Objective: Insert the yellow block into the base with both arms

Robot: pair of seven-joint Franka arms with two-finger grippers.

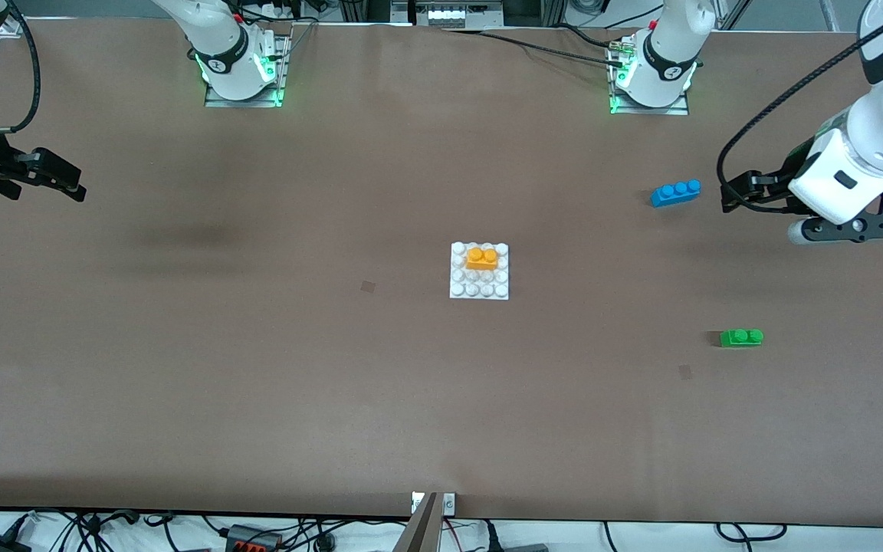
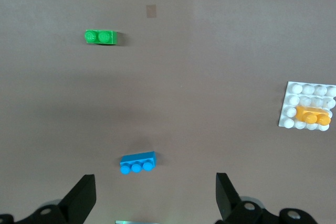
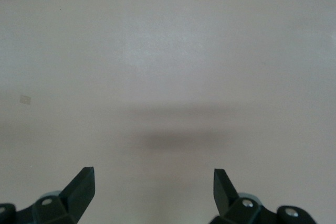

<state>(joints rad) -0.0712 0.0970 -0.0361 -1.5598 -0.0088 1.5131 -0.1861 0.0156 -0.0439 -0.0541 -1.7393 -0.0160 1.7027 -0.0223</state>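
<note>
The yellow block (image 1: 482,257) sits on the white studded base (image 1: 472,289) in the middle of the table, on the part of the plate nearest the arm bases. The left wrist view also shows the yellow block (image 2: 312,116) on the base (image 2: 310,90). My left gripper (image 1: 734,193) hangs open over the table at the left arm's end, beside the blue brick, with nothing between its fingers (image 2: 155,179). My right gripper (image 1: 73,182) hangs open over bare table at the right arm's end, empty (image 3: 152,172).
A blue three-stud brick (image 1: 675,192) (image 2: 137,162) lies near the left gripper. A green two-stud brick (image 1: 741,337) (image 2: 101,36) lies nearer to the front camera, toward the left arm's end. Small dark marks (image 1: 368,287) dot the brown tabletop.
</note>
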